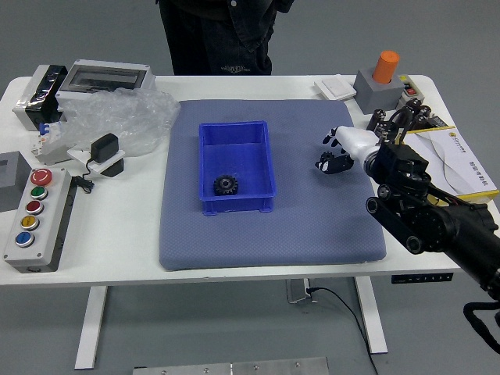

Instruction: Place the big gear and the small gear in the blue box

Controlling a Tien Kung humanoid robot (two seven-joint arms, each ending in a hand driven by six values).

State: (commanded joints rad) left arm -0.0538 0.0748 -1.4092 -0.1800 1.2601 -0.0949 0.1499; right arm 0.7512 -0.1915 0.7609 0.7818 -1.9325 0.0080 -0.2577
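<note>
In the head view, the blue box stands on the grey-blue mat, with one black toothed gear lying inside near its front edge. My right hand, white-backed and black, is low over the mat to the right of the box, apart from it. A small dark piece, likely the small gear, shows at the hand's lower left side. It blends with the black hand, so whether it is held is unclear. My left hand is not in view.
A control box with coloured buttons, a black-and-white device and plastic wrap lie left of the mat. An orange-topped grey block and papers are at right. A person stands at the far side.
</note>
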